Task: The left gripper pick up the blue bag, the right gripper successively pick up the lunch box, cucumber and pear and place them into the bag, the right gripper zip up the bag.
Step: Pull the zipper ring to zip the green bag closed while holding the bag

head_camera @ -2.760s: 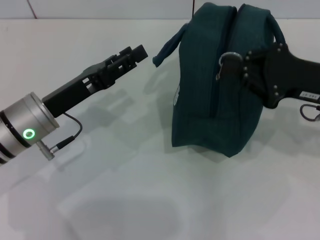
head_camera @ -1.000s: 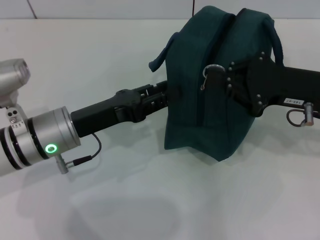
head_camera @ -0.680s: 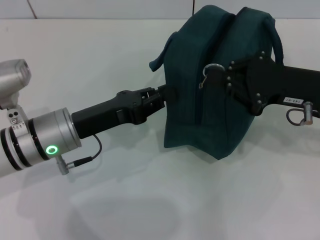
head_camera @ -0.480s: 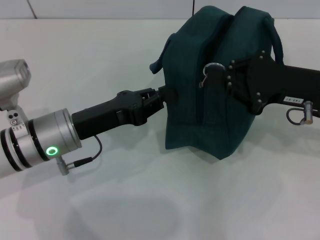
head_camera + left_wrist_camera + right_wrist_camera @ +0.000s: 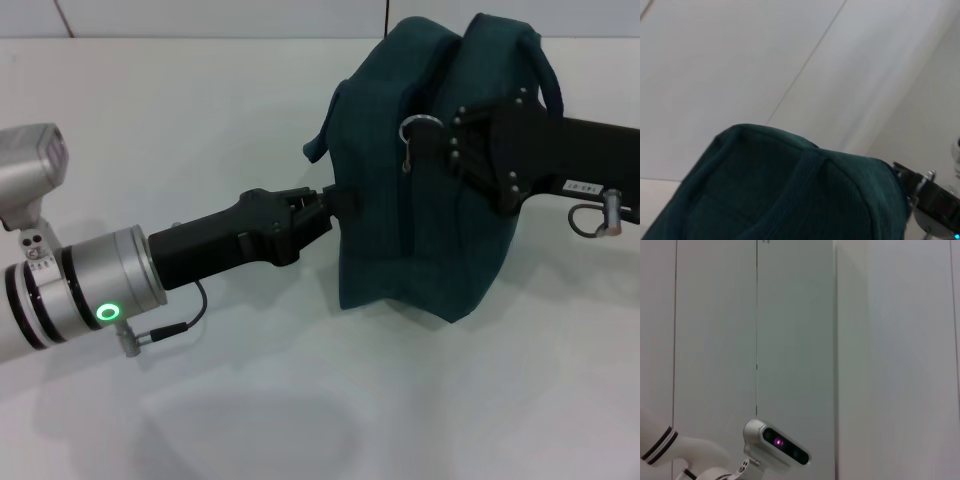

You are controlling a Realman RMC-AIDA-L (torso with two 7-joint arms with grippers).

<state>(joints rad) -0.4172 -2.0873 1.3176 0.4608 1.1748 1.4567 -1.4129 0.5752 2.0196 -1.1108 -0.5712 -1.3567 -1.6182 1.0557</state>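
The blue bag [image 5: 420, 240] stands upright on the white table, its top zipper closed along the part I can see. My left gripper [image 5: 333, 203] reaches in low from the left and is shut on the bag's near end. From the right, my right gripper [image 5: 447, 135] lies across the top of the bag, shut at the zipper's metal ring pull [image 5: 414, 128], whose ring hangs just beside the fingertips. The lower part of the left wrist view is filled with the blue bag [image 5: 765, 195] and one of its handles. The lunch box, cucumber and pear are out of view.
The white table [image 5: 250, 400] spreads in front of and to the left of the bag. A cable loop [image 5: 590, 220] hangs from the right arm. The right wrist view shows only wall panels and my left arm with its wrist camera [image 5: 780, 442].
My left gripper came in from the far left and closed on the bag's end. The right gripper and ring pull moved slightly left with the bag. The bag then shifted slightly down and right.
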